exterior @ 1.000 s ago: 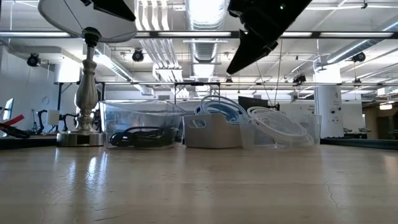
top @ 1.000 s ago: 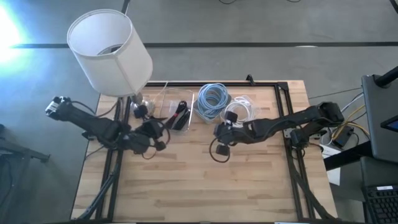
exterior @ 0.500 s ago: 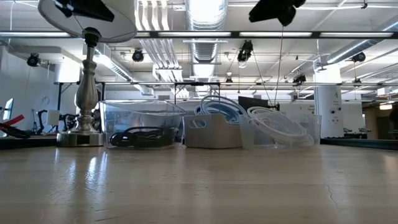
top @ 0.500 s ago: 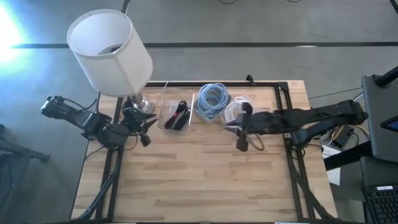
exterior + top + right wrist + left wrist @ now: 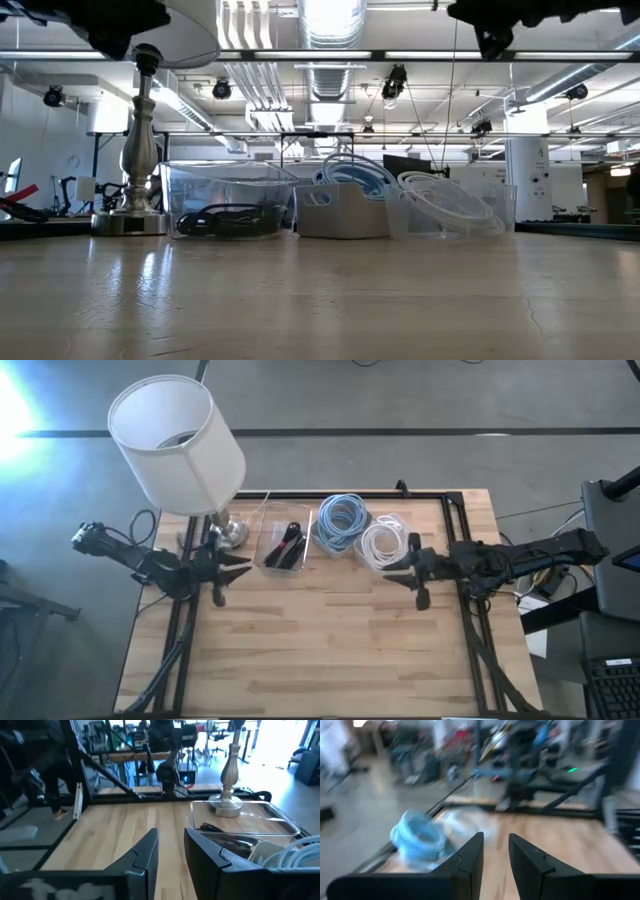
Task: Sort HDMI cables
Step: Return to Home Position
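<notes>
Three kinds of cable sit in containers along the table's far side. A black tied bundle lies in a clear tub. A light blue coil fills the middle tub. A white coil rests in the right tub. My left gripper hovers near the table's left edge, open and empty, pointing toward the tubs. My right gripper hovers right of the white coil, open and empty. The left wrist view shows the blue coil ahead; the right wrist view shows the black bundle.
A lamp with a white shade stands on its metal base at the far left corner, close to my left arm. Bare wooden tabletop spreads over the near half. A black frame edges the table.
My right gripper has drawn back from the table's middle toward the right edge and risen. My left gripper has pulled back toward the left edge and turned to point at the tubs. The cables have stayed in their tubs.
</notes>
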